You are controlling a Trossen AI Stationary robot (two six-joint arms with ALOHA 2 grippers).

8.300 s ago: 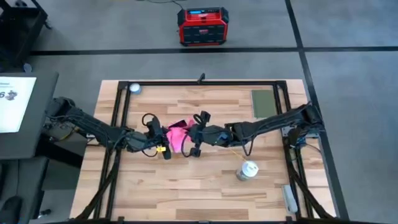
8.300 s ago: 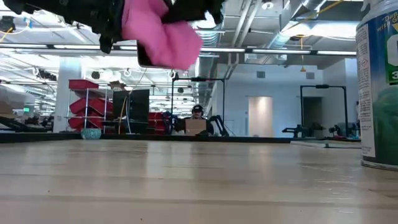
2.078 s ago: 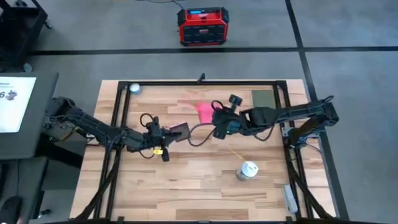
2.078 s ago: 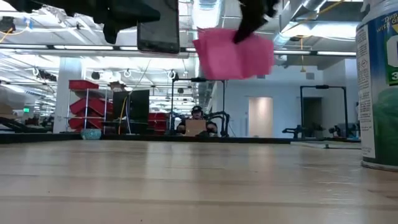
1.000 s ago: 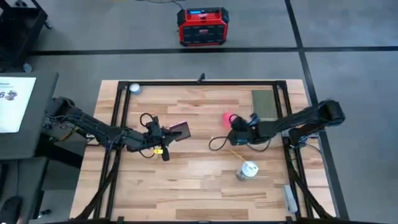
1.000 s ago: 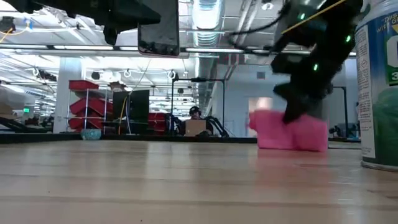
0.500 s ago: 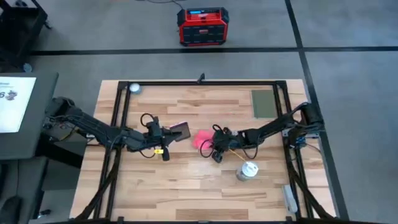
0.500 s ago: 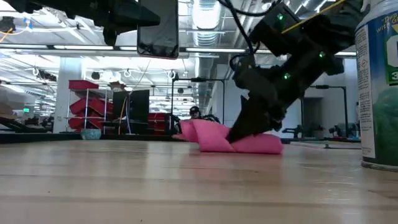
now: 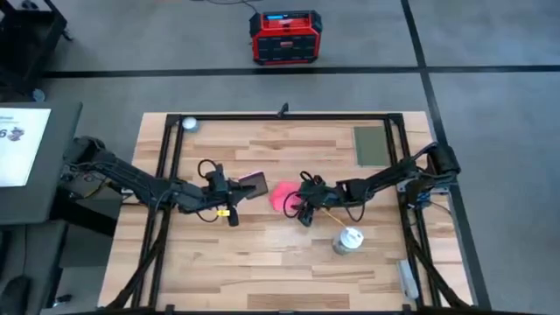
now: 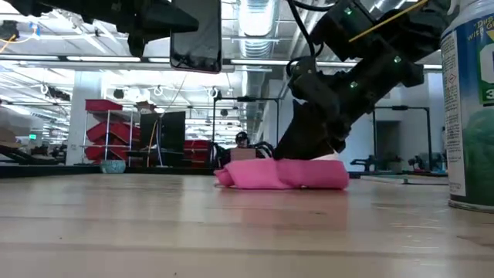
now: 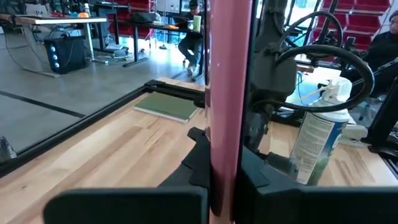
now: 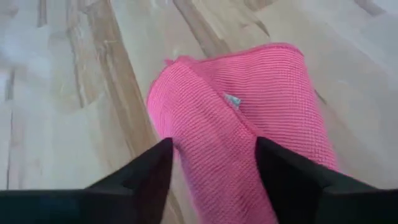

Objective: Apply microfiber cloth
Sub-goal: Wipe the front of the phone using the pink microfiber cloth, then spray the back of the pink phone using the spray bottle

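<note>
High view: lying crumpled near table centre, soft reddish-pink microfiber cloth [image 9: 283,195], with right gripper [image 9: 298,205] at its 4 o'clock, fingers parted around one fold, seemingly pinning it down; holding pale-pink phone [image 9: 253,185] aloft at 9 o'clock, left gripper [image 9: 238,192], probably presenting its screen for wiping

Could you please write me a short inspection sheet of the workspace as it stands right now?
Surface: wooden table, black frame around it.
Job's things: microfiber cloth lies bunched on the table; phone held clear above it.
Clutter: spray can; green pad at the far right; small round object at the far left corner.
Grippers: right gripper low, fingers astride the cloth; left gripper shut on the phone.
Cables: loops along both arms.
Surroundings: red box on the floor; seated person in the room behind.
</note>
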